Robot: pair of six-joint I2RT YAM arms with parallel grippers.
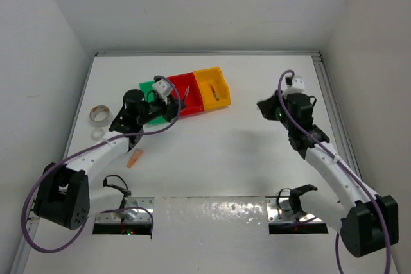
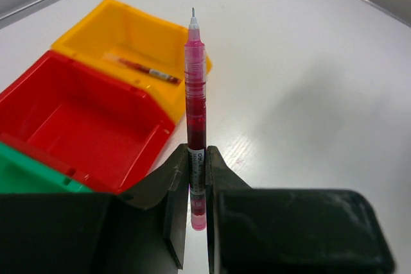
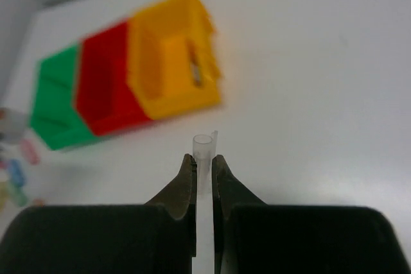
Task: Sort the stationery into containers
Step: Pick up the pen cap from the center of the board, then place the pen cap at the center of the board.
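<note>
Two white walls (image 1: pixel 38 43) flank the white table (image 1: pixel 244 152); left gripper (image 2: pixel 198 158) pinches a red pen (image 2: pixel 195 81), right gripper (image 3: pixel 203 162) a clear cap (image 3: pixel 203 144).

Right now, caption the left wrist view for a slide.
Left gripper clamps a red pen near the red bin and the yellow bin, which holds another pen.

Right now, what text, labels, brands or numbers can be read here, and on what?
No text is readable.
Red pen in the left hand: dark print on its white band, too small to read.
Clear tube in the right hand: no print seen.
Bins: no markings.
</note>
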